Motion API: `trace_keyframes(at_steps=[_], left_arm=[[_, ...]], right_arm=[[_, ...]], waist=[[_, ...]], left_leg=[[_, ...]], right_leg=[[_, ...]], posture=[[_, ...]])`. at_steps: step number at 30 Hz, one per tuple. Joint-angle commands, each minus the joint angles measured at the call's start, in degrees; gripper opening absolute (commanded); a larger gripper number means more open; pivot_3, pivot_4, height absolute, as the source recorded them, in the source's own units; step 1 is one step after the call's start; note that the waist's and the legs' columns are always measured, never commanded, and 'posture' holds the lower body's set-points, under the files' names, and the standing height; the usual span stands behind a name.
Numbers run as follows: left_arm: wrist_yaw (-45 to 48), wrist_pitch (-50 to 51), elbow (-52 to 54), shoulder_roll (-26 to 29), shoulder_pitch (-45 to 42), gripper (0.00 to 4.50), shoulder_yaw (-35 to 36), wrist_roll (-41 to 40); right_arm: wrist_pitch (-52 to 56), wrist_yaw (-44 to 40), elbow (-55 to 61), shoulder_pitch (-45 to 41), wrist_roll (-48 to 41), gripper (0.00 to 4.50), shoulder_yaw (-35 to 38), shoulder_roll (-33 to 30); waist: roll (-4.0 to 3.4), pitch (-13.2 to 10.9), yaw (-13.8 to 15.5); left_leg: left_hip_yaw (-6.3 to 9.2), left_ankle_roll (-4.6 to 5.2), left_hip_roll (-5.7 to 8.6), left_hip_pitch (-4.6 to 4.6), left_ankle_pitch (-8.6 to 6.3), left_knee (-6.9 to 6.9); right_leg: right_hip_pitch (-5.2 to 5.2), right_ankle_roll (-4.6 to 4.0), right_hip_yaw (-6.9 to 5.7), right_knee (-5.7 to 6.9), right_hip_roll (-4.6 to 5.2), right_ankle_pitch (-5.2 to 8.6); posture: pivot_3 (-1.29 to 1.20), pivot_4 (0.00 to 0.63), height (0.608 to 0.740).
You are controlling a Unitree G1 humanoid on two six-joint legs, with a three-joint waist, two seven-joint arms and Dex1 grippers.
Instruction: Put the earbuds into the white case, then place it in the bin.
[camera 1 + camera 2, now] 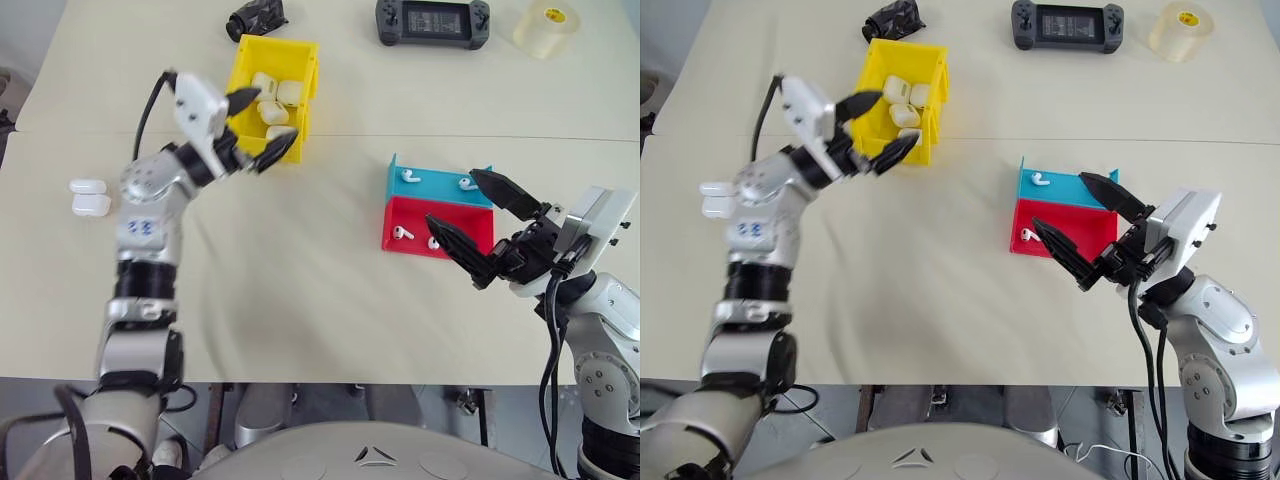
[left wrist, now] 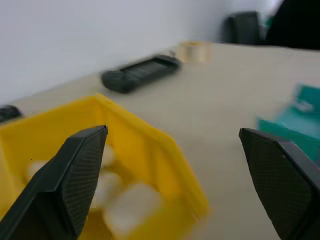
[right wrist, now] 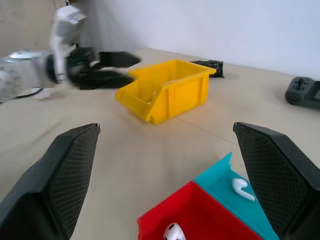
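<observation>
Far left on your beige tabletop [image 1: 330, 300]: one small glossy white rounded case [image 1: 90, 197], lid open, lying apart from everything else.

Next over, your left gripper [image 1: 262, 128] is up at the near-left corner of the bright yellow plastic rectangular bin [image 1: 244, 62]. Jaws spread wide, nothing btwn them. One black finger [image 1: 243, 100] sits over the bin's left wall, the other at its front lip.

Inside the yellow bin: several white cases [image 1: 270, 95] piled together, approx four; can't count for certain. Can't tell which is the task's white case, they look identical. Bin sits at the far-left part of the table.

Behind the bin, far edge: a crumpled black object [image 1: 256, 17], type unclear.

Center-right: small blue plastic tray [image 1: 432, 186] w/ small red plastic tray [image 1: 470, 230] touching its near side. Tiny white stem-type earbuds [image 1: 408, 177] lie two in the blue tray, one at each end, and the red tray has two more buds [image 1: 401, 233] at its left side. None in a case.

Far edge, right of center: dark grey handheld game console [image 1: 432, 22]. Right of that, a clear roll of tape [image 1: 547, 27] w/ yellow core.

Far right: your right gripper [image 1: 478, 225] hovers near the right ends of the two trays, fingers released and wide apart, empty. Touching neither tray as far as you can see.
</observation>
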State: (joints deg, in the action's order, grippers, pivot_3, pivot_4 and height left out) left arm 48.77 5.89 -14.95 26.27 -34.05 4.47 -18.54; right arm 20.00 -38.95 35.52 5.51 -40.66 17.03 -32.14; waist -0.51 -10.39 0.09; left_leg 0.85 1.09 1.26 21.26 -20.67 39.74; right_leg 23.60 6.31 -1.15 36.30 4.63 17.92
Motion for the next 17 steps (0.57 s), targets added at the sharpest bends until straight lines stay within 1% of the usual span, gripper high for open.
trace_keyframes(at_steps=[1,4,6,7,9,14,17], left_arm=[[6.3,3.5,10.1,4.6,5.1,4.49,1.1,-4.7],[6.9,7.1,15.9,9.3,12.1,4.49,2.6,-5.3],[5.9,6.9,18.2,11.0,15.2,4.49,3.0,-3.8],[6.1,6.6,19.4,11.5,17.1,4.49,3.7,-4.2],[6.2,5.7,21.0,12.0,19.7,4.49,5.0,-4.9],[4.9,4.0,21.7,12.2,21.7,4.49,8.7,-5.5],[4.1,1.7,21.3,11.5,22.5,4.49,8.7,-4.0]], right_arm=[[-1.9,-3.1,-1.0,-0.6,-0.2,4.5,1.3,-1.6],[-2.6,-6.2,-3.2,-1.2,0.1,4.5,1.7,-3.4],[-3.2,-8.2,-4.6,-1.5,0.4,4.5,1.9,-4.5],[-3.6,-9.4,-5.4,-1.4,0.6,4.5,1.9,-5.1],[-4.3,-11.2,-6.7,-1.0,1.0,4.5,1.9,-5.7],[-7.2,-14.1,-10.8,-0.4,3.1,4.5,3.2,-6.5],[-8.8,-14.5,-12.2,-0.8,4.2,4.5,3.6,-6.4]], waist=[[0.0,0.0,0.0],[0.0,0.0,0.2],[0.0,0.0,0.2],[0.0,0.0,0.2],[0.0,0.0,0.4],[0.0,0.0,0.9],[0.0,0.0,0.9]], left_leg=[[0.01,0.0,0.01,0.0,0.0,0.04],[0.09,0.02,0.04,-0.06,-0.01,0.07],[0.1,0.05,0.05,-0.06,-0.03,0.04],[0.1,0.06,0.05,-0.06,-0.03,0.03],[0.1,0.07,0.05,-0.06,-0.04,0.0],[0.07,0.08,0.05,-0.06,-0.04,0.01],[0.06,0.1,0.05,-0.06,-0.06,0.0]], right_leg=[[-0.03,0.0,0.0,-0.01,0.01,0.0],[-0.15,0.0,0.01,-0.25,0.07,0.0],[-0.14,0.0,0.04,-0.25,0.09,0.0],[-0.14,-0.01,0.04,-0.25,0.1,0.0],[-0.14,-0.01,0.04,-0.26,0.12,0.0],[-0.14,-0.01,0.04,-0.31,0.12,0.0],[-0.13,-0.01,0.05,-0.3,0.12,0.0]], posture=[[0.0,0.15,0.74],[0.0,0.15,0.74],[0.0,0.15,0.74],[0.0,0.15,0.74],[0.0,0.15,0.74],[0.0,0.15,0.74],[0.0,0.15,0.74]])
